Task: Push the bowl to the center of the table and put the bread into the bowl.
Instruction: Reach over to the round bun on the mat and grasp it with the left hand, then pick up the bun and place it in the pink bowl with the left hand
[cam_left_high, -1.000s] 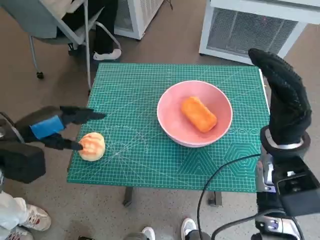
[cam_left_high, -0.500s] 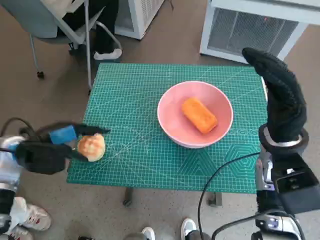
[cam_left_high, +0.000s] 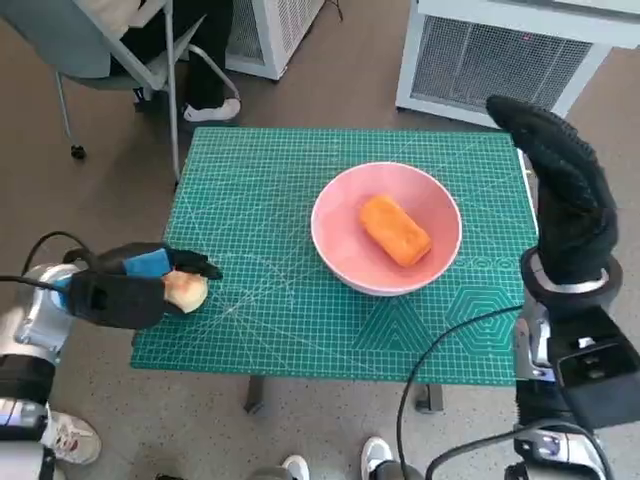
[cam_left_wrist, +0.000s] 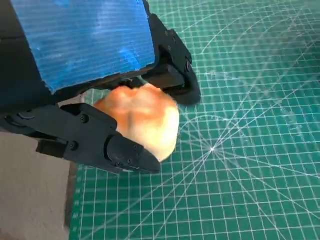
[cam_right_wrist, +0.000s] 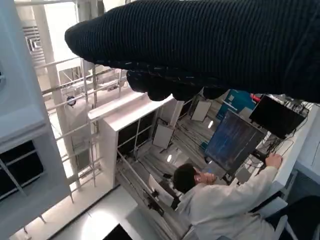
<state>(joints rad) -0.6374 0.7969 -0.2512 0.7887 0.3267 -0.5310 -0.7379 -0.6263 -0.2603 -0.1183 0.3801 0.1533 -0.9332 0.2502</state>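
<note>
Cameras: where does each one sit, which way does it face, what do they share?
Head view: on the robot's head, looking steeply down at the green mat, pink bowl and both arms.
Left wrist view: behind the left robot hand, facing the round bun between its fingers.
Right wrist view: behind the raised right robot hand, facing the room and a seated person.
Shared: head and left wrist views both show bun, mat and left robot hand.

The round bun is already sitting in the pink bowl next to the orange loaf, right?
No. The round bun sits on the green mat, near its edge, between the left hand fingers, as the head view shows. Only the orange loaf lies in the pink bowl.
</note>
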